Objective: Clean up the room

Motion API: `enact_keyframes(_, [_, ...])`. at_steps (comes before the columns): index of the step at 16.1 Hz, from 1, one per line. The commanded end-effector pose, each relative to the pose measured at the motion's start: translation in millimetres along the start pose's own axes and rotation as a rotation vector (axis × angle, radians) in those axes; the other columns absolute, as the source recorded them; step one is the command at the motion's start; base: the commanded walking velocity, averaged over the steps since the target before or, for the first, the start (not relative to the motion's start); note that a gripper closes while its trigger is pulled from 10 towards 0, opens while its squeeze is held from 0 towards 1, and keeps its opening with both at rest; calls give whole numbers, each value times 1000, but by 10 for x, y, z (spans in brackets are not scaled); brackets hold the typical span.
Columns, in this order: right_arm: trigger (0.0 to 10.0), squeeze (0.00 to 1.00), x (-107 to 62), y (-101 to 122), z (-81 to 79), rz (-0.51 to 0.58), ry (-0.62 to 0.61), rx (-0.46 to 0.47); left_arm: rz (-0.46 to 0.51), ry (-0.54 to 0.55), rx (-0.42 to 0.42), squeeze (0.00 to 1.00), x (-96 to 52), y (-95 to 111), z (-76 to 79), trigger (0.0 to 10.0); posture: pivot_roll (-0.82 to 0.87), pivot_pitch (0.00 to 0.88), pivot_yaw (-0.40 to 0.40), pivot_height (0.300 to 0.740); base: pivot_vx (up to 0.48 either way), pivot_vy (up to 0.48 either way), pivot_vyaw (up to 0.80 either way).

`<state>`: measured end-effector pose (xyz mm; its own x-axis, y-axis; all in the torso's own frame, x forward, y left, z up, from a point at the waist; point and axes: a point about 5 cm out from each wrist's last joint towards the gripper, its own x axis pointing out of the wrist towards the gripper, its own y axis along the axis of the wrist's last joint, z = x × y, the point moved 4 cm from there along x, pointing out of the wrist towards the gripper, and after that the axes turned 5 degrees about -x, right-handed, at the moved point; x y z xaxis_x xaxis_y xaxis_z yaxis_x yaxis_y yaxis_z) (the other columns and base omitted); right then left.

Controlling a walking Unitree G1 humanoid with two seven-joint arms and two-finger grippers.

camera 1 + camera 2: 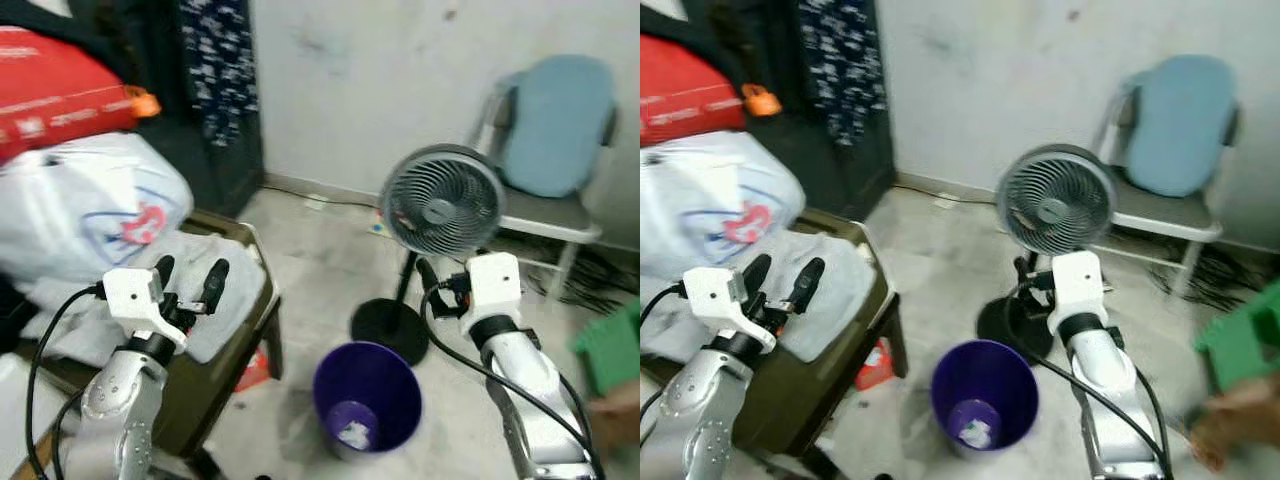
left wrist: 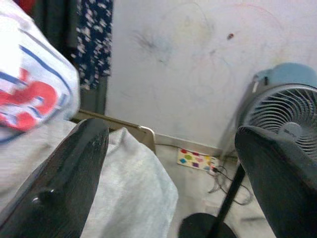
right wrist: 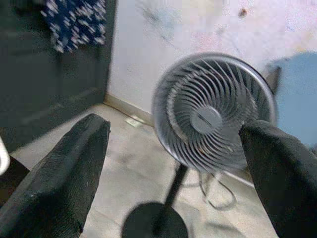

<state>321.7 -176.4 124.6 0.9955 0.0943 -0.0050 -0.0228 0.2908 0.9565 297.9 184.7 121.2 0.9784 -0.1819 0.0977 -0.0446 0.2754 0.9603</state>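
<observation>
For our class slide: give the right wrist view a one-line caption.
Open right gripper faces a grey pedestal fan standing before a white wall.

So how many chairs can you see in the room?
1. The blue chair stands against the wall, just behind the fan. More could be hidden outside the picture.

Left tool (image 1: pixel 188 273) and right tool (image 3: pixel 173 163), fingers apart.

No text can be read anywhere in the room. White lettering runs along a red package (image 1: pixel 55 95) but is too blurred to make out. A white plastic bag (image 1: pixel 85 205) carries an illegible red-and-blue print.
</observation>
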Motion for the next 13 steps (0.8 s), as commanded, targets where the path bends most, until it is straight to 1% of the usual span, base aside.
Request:
enact_keyframes(1, [10000, 0, 10, 38, 2, 11, 5, 0, -2, -2, 13, 0, 11, 4, 1, 10000, -111, 0, -10, 740, 0, 0, 800])
enact_keyframes(5, [10000, 0, 19, 83, -39, 34, 18, -18, 4, 1, 27, 0, 29, 11, -4, 10000, -112, 0, -5, 740, 0, 0, 800])
enact_keyframes(10, [10000, 0, 34, 87, -15, 35, 7, -15, 22, 30, 50, 0, 38, 50, -48, 10000, -111, 0, -4, 740, 0, 0, 800])
enact_keyframes(13, [10000, 0, 41, 97, -27, 39, 8, -12, 27, 40, 59, 0, 47, 58, -54, 10000, -111, 0, -1, 740, 0, 0, 800])
